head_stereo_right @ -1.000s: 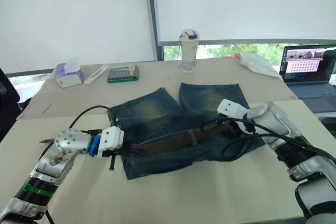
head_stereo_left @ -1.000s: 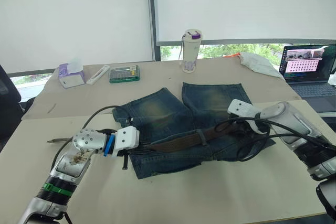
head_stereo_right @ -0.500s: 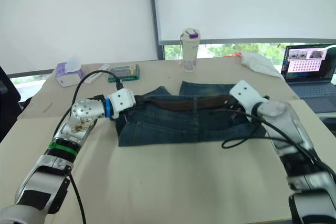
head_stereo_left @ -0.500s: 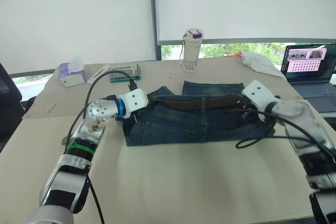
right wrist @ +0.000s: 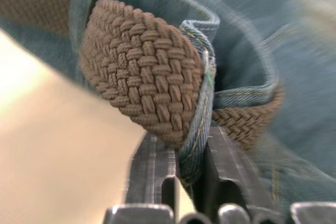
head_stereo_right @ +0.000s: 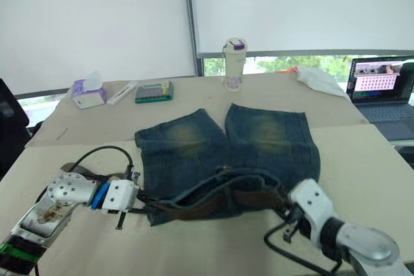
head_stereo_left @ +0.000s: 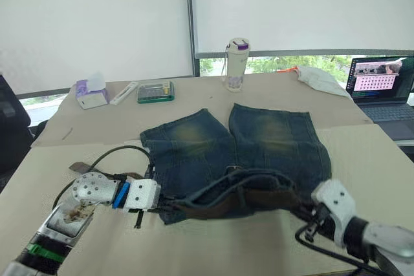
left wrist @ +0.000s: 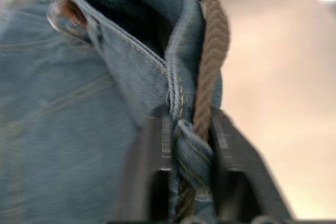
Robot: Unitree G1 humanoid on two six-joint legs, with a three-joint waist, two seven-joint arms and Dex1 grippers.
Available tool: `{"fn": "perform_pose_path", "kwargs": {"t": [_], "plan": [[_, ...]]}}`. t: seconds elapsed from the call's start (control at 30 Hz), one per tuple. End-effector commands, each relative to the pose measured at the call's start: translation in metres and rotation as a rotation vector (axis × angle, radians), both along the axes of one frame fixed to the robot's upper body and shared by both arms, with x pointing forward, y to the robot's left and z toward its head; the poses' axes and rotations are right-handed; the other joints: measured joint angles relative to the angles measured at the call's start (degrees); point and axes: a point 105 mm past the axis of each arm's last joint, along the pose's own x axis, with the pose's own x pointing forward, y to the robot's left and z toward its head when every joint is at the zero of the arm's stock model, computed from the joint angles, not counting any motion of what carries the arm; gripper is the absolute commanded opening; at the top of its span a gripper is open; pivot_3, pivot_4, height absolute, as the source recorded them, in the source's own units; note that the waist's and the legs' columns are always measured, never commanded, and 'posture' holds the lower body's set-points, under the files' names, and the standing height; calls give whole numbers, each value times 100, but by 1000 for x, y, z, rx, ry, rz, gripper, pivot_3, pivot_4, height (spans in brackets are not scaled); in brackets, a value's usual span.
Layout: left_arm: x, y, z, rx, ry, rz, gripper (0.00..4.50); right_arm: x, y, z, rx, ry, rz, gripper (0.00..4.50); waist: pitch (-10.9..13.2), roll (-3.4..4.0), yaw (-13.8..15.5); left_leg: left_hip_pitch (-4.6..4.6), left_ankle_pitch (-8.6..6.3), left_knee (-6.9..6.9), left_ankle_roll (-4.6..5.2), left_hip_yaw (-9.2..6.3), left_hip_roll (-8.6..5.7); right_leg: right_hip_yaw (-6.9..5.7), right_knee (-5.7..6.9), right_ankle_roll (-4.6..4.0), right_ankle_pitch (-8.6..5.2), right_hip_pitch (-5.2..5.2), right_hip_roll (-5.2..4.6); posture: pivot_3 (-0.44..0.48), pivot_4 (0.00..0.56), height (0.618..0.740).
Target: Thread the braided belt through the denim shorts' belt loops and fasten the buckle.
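The denim shorts (head_stereo_left: 259, 140) are lifted by the waistband off the surface (head_stereo_left: 213, 250), the left hand (left wrist: 181, 182) and right hand (right wrist: 191, 174) each clenched on denim beside the braided belt (right wrist: 142, 72); its buckle is visible.

Both tools (head_stereo_left: 157, 202) (head_stereo_right: 289, 208) clamped, arms low.

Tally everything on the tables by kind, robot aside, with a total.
Denim shorts: 1
Braided belt: 1
Tissue box: 1
Green case: 1
White stick: 1
Bottle: 1
White cloth: 1
Laptop: 1
Total: 8
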Motion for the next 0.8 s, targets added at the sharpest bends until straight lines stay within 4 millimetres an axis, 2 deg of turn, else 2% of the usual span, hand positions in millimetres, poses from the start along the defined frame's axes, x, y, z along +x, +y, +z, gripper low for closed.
{"fn": "perform_pose_path", "kwargs": {"t": [0.03,0.1,0.17,0.23,0.3,0.33,0.37,0.4,0.47,0.53,0.6,0.63,0.73,0.8], "plan": [[-4,8,26,-96,284,84,2443,-15,13,13,31,-32,102,2099,2,-2,-26,3,-1,1,1,1,2,1,2,0,0,1,4,0,150,740],[-5,20,37,-126,430,108,3087,-30,11,10,13,26,131,2733,3,-2,-45,8,-1,-2,1,2,2,2,6,0,-1,-2,10,0,150,740],[3,27,51,-185,495,138,3087,-46,6,9,-12,81,154,2733,6,5,-8,11,-2,-2,1,3,-1,-1,10,0,-4,-2,13,0,150,740],[19,25,64,-255,504,177,3087,-50,4,19,49,67,132,2733,14,-12,6,18,-2,-5,1,2,-3,-8,9,3,-7,1,13,0,150,740],[52,11,74,-348,448,272,3087,-47,9,35,132,16,137,2733,19,-26,15,22,-1,-1,0,2,-2,-6,6,0,-5,14,12,0,150,740],[69,-2,69,-336,392,318,3087,-46,13,42,180,-5,148,2733,31,-38,50,43,-1,2,0,-1,-4,-8,-1,-2,-4,48,6,0,150,740],[82,-14,57,-275,349,356,2543,-45,17,48,224,-14,158,2212,32,-43,66,74,-5,4,1,-1,-3,-9,-14,-1,-4,88,5,0,150,740],[88,-21,48,-223,316,372,2311,-44,19,52,251,-15,163,1957,31,-47,78,89,-9,2,4,0,-5,-8,-19,-1,-5,102,2,0,150,740],[99,-41,28,-158,261,372,1573,-41,22,59,283,-19,169,1222,30,-47,78,90,-22,0,5,2,-3,-2,-35,0,-5,109,7,0,150,740],[108,-53,13,-96,204,381,932,-39,23,62,268,-22,168,563,30,-46,71,84,-5,-1,-32,7,-3,9,-40,2,-6,99,6,0,150,740],[110,-65,-4,-23,147,333,252,-39,24,64,244,-18,180,0,37,-56,45,70,-4,-3,-33,11,0,15,-39,2,-6,85,7,0,150,740],[105,-74,-10,-1,128,277,16,-33,21,67,213,-43,160,0,40,-62,37,65,-4,-3,-34,11,5,14,-40,2,-6,83,8,0,150,740],[87,-87,-16,14,117,119,16,-14,13,72,105,-127,99,0,41,-66,43,66,-5,-3,-32,13,8,15,-54,2,-5,88,3,0,150,740],[54,-85,-5,-26,173,-84,16,4,9,72,-4,-171,77,0,42,-66,21,66,-8,-2,-27,19,8,17,-54,3,-5,88,-2,0,150,740]]}}
